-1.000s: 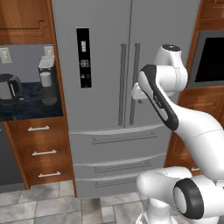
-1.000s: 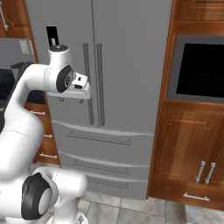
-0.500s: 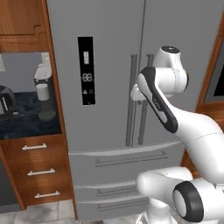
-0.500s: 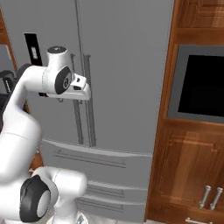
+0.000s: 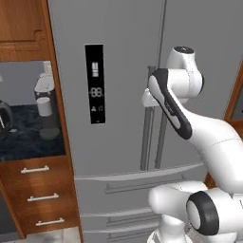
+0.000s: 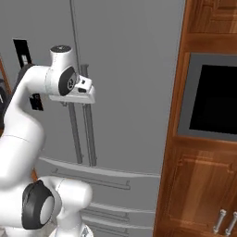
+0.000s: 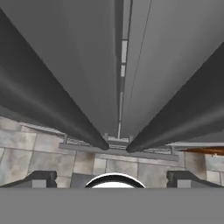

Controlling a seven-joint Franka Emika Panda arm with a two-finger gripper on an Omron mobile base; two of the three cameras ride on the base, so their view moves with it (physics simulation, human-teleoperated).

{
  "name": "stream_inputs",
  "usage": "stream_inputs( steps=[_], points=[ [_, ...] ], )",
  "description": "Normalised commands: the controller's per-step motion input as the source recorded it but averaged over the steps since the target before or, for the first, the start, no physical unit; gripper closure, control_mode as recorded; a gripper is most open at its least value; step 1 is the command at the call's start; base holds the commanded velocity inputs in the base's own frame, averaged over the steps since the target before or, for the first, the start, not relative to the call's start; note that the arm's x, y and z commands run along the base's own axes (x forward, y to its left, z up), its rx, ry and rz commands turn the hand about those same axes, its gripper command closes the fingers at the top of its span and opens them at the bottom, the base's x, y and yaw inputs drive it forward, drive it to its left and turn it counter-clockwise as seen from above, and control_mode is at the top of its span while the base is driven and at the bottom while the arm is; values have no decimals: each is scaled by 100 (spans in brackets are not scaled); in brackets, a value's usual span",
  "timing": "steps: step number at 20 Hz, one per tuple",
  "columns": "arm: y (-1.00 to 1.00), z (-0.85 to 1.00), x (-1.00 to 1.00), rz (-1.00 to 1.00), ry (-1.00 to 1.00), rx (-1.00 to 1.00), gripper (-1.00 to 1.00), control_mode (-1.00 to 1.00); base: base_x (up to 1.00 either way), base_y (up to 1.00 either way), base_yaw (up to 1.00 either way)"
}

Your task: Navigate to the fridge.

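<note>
Already the approach looks nearly done: the gripper [image 7: 112, 178], fingers spread wide and empty, hangs just in front of the fridge [image 5: 123, 61], beside its two bar handles [image 5: 153, 135]. Next move, I judge, is only a short final creep. Left stands a counter [image 5: 28, 140] with a kettle [image 5: 4, 117]; right, the black oven [image 6: 214, 99].

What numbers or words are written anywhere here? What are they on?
"88": glowing digits on the black display panel of the fridge.
Small white icons above and below the digits: too small to read.
The same panel in the right base view: too blurred to read.
No other text can be read.
</note>
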Motion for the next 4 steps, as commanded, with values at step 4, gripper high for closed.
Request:
stream_inputs(
  steps=[4],
  points=[
    [0, 0, 0, 0, 0, 0, -100, 100, 47, 0, 0]
  ],
)
